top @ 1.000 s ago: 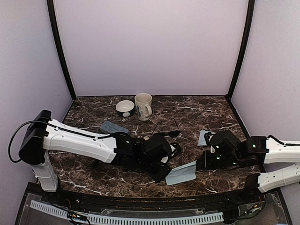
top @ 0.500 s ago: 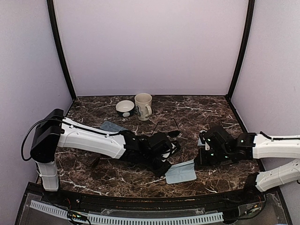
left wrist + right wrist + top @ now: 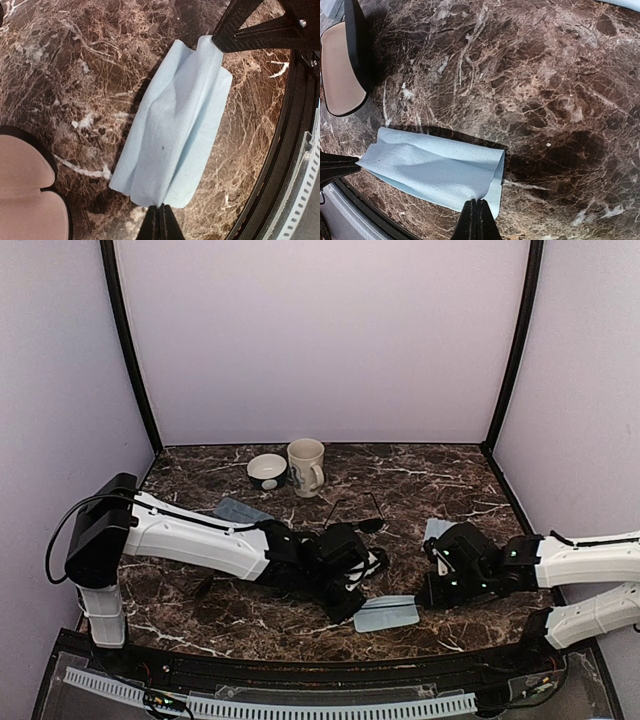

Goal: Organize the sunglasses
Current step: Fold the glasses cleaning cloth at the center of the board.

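**Both grippers pinch a blue cloth; sunglasses lie apart on the marble**

The left gripper has its fingers pressed together on one short edge of a pale blue cloth. The right gripper is clamped in the same narrow way on the opposite edge. The cloth stretches between the two in long lengthwise creases. Its sides curl inward, and it casts a dark shadow on the marble table.

From above, the cloth sits near the front edge of the table, a little right of centre. The left gripper is at its left end and the right gripper at its right end. Both arms reach low over the table.

The black thin-framed sunglasses lie on the table behind the left gripper, well apart from the cloth. Their thin arms are open and point toward the back wall. Neither gripper touches them.

A tan shape with a black rim lies near the cloth, beside the left wrist. The pictures do not show whether it is a lens or the lining of a case.

A grey-blue case rests behind the left arm. A cream mug and a small bowl stand side by side near the back wall. Another pale blue piece lies just behind the right gripper.
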`<action>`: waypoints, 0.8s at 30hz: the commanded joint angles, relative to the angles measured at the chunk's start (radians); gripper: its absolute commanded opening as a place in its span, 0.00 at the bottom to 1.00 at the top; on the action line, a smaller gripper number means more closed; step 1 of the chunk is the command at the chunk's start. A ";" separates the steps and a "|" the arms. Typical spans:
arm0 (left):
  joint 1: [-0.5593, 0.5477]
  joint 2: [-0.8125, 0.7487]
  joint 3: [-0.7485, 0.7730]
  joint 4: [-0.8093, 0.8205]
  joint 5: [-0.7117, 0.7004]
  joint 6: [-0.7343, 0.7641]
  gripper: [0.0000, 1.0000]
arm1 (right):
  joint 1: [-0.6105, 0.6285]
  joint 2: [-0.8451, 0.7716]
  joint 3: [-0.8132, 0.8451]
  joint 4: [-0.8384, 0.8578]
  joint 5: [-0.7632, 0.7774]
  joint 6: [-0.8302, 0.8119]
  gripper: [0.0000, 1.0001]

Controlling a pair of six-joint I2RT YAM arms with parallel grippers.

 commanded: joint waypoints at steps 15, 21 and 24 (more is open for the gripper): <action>-0.033 0.054 0.003 -0.048 0.076 0.035 0.00 | 0.004 -0.014 -0.052 0.019 -0.039 0.000 0.00; -0.043 0.066 0.020 -0.071 0.069 0.033 0.00 | 0.028 -0.013 -0.067 0.015 -0.038 0.015 0.00; -0.046 0.068 0.021 -0.070 0.066 0.028 0.00 | 0.033 -0.008 -0.071 0.010 -0.031 0.020 0.00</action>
